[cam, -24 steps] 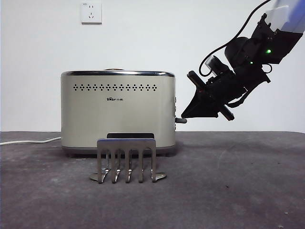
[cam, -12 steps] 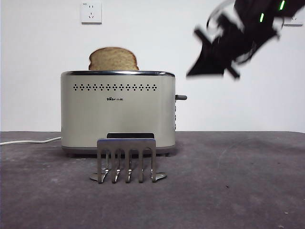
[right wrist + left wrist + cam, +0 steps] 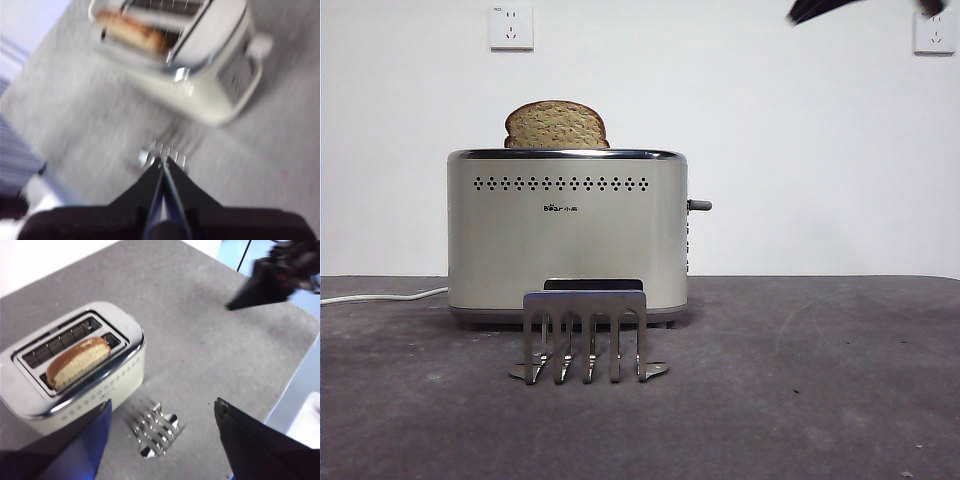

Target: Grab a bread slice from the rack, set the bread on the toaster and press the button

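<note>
- So the slice of bread [image 3: 556, 125] sits in one slot of the toaster [image 3: 567, 235], domed top poking up above the chrome rim, and the side lever [image 3: 699, 205] is up high. My read: the press may not have latched, so no toasting.
- The right gripper [image 3: 163, 165] has its jaws pinched together with nothing in them. It's high above the table, showing as a dark tip [image 3: 825, 8] at the front view's top edge.
- The left gripper [image 3: 162, 412] hangs above with jaws spread wide, empty.
- The rack [image 3: 586, 336] stands bare just in front of the toaster; a low pass could knock it.
- The right wrist view is blurry, so I can't tell more from it.
</note>
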### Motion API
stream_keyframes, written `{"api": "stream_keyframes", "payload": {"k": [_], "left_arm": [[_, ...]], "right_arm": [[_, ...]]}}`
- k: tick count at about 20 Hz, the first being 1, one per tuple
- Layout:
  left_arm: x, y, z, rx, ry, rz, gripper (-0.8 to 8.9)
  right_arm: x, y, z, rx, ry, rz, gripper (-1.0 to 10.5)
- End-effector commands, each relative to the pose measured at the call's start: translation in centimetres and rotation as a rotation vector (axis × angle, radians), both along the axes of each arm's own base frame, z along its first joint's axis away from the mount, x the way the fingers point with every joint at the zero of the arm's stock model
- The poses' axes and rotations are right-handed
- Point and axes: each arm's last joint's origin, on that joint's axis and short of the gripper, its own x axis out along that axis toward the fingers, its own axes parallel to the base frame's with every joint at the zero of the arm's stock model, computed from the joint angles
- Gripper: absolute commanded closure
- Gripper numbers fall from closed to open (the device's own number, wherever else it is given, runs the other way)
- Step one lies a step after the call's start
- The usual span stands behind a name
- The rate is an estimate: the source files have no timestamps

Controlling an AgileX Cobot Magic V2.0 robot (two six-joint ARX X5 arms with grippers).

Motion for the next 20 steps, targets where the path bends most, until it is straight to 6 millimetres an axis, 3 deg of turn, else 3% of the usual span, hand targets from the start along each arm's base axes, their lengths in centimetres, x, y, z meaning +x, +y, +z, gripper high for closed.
{"api": "stream_keyframes", "payload": {"k": [1, 2, 3, 4, 11, 20], "left_arm": [[-0.2, 0.1, -0.3, 0.009, 0.035, 0.000, 4.75], [-0.4, 0.1, -0.5, 0.020, 0.055, -0.002, 5.46], [-0.5, 0.2, -0.6, 0.033, 0.074, -0.005, 7.24], [-0.6, 0.2, -0.7, 0.040, 0.082, -0.008, 8.42], [-0.7, 0.3, -0.9, 0.052, 0.094, -0.012, 8.17], [-0.7, 0.3, -0.9, 0.054, 0.093, -0.012, 8.17]], "right_arm": [[-2.3, -0.5, 0.1, -0.059, 0.034, 0.063, 9.6], [-3.5, -0.7, 0.3, -0.073, 0.052, 0.077, 9.6], [-4.6, -1.0, 0.6, -0.085, 0.061, 0.092, 9.6], [-5.3, -1.1, 0.9, -0.088, 0.062, 0.096, 9.6], [-7.9, -1.7, 2.4, -0.074, -0.021, 0.090, 9.5], [-8.1, -1.8, 2.5, -0.073, -0.028, 0.089, 9.5]]}}
